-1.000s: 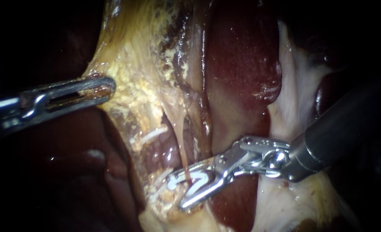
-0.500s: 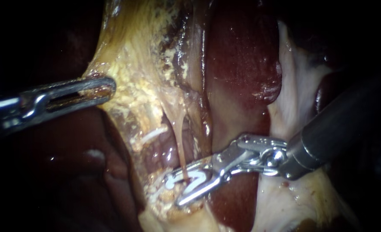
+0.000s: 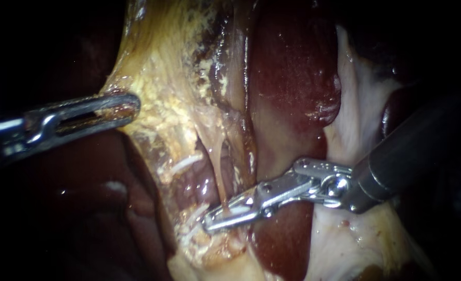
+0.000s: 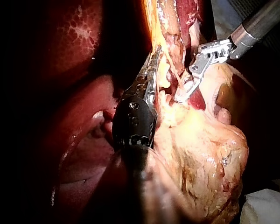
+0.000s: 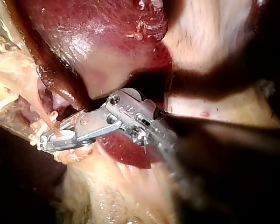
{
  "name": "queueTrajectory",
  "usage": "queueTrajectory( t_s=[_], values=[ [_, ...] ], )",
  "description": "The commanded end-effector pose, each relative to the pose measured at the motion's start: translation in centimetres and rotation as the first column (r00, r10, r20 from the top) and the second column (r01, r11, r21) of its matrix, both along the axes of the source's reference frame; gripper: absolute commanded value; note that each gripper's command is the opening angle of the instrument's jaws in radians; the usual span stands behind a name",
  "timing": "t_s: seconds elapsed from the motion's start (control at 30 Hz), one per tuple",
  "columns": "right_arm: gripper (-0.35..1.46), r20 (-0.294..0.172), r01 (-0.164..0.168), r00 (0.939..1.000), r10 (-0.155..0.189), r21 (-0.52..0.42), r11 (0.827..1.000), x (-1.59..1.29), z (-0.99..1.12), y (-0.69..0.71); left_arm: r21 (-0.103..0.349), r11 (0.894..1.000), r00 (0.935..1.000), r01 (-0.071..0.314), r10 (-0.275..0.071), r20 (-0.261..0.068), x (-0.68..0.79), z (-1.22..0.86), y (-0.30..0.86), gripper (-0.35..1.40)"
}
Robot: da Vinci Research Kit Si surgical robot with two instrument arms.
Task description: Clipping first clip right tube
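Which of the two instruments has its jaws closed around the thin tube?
The right instrument, entering from the right: its jaws are shut on the thin tube. The left instrument grips yellow tissue higher up.

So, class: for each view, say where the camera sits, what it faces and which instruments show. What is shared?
Endoscope: close to the tissue, facing the tube; left instrument enters from left, right instrument from right.
Left wrist: on the left arm, facing its jaws shut on tissue; right instrument beyond.
Right wrist: on the right arm, facing its jaws shut on the tube.
Shared: all show the right instrument at the tube.
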State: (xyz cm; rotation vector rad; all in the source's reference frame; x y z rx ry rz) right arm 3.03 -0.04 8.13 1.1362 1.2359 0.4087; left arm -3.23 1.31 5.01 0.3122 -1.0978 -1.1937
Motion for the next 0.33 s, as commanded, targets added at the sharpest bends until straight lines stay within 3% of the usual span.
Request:
queueTrajectory(
  t_s=[0.03,0.33],
  values=[
    [-0.35,0.0,0.0,1.0,0.0,0.0,1.0,0.0,0.0,0.0,0.0,1.0,1.0,0.0,0.0,0.0,0.0,-0.01,0.0,-0.35],
    [-0.35,0.001,0.0,1.0,0.0,0.0,1.0,0.01,0.0,0.0,0.0,1.0,1.0,0.0,0.0,0.0,0.0,-0.01,0.0,-0.35]
  ],
)
